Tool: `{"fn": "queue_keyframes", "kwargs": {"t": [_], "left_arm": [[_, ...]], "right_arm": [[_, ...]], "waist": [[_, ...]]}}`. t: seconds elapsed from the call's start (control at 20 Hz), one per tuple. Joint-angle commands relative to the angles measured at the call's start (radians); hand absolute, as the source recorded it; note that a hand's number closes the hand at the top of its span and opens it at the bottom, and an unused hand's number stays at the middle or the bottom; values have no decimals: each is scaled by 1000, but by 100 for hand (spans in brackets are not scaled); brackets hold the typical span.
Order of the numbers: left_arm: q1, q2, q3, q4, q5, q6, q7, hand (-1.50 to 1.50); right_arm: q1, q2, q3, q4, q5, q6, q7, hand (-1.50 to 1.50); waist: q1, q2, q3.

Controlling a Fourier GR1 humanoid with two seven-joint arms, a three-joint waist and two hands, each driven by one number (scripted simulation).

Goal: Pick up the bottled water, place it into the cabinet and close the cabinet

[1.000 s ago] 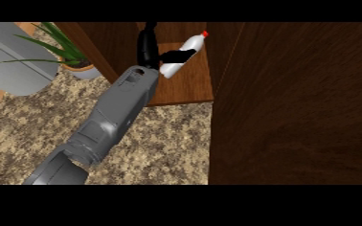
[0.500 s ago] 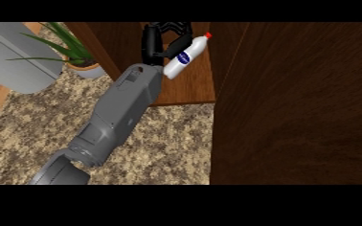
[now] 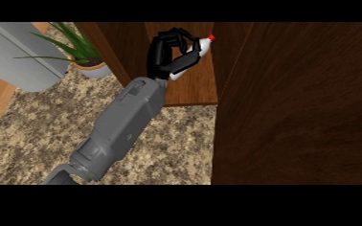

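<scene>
The bottled water is white with a red cap and leans to the upper right. It lies on the wooden cabinet shelf, inside the open cabinet. My left hand has let go of the bottle but is in front of it and hides most of it. The grey forearm comes up from the lower left. The cabinet door stands open, filling the right side of the view. My right hand does not show.
A potted plant stands on the speckled floor left of the cabinet. A grey rounded object is at the far left. The cabinet's left wall runs close beside my hand.
My left hand has moved, while the bottle has stayed where it lies in the cabinet. The hand has moved across my view of the bottle, so less of the bottle shows.
</scene>
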Motion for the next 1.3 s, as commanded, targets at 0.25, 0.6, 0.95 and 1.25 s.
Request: {"fn": "queue_keyframes", "kwargs": {"t": [0.25, 0.6, 0.95, 1.25], "left_arm": [[303, 0, -231, -360, 122, -137, 78, -150], [596, 45, -345, -666, 62, -34, 79, -150], [917, 291, -346, -955, 71, -58, 42, -150], [1039, 446, -311, -1057, 101, -193, -5, -150]], "right_arm": [[48, -13, 64, -164, 46, -55, 91, -150], [30, -8, 88, -146, 99, -101, 76, -150], [62, -89, 123, -132, 142, -78, 46, -150], [-52, -262, 104, -153, 245, 19, 76, 150]], "waist": [[52, -15, -1], [78, -15, 0], [80, -16, -1], [94, -16, -5]]}}
